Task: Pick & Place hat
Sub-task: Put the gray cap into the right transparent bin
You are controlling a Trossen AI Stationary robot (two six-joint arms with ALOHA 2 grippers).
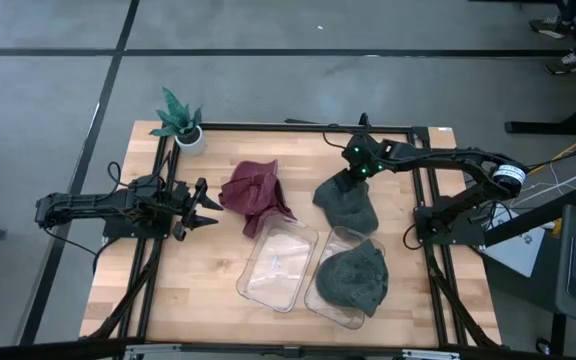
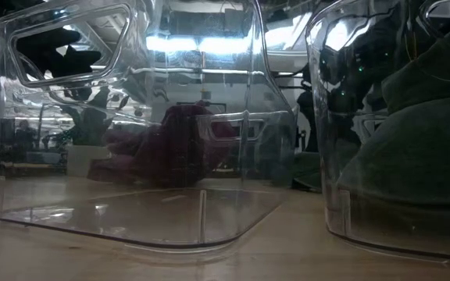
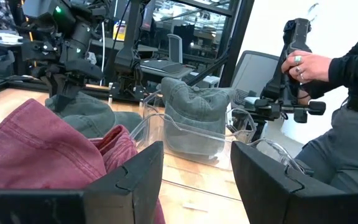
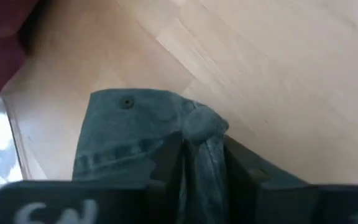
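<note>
The right pincer is down on the green hat that lies on the wooden counter, gripping the hat's far edge; from its own wrist camera a bunched fold of the green cloth sits between the two dark fingers, which stand a little apart around it, so the grip looks loose rather than tight. Just past that hat on the near side sit two clear bins side by side: the one nearer the right pincer has a second green hat in it, and the other has nothing but its clear floor showing. A dark red hat lies crumpled on the counter between the two pincers, close to the left one. The left pincer is held raised at the counter's left side, its fingers spread well apart with nothing between them, pointing toward the red hat. A small potted plant stands at the far corner beyond the left pincer. Beyond the counter, in the left wrist view, a person's hand grips a dark handle.
</note>
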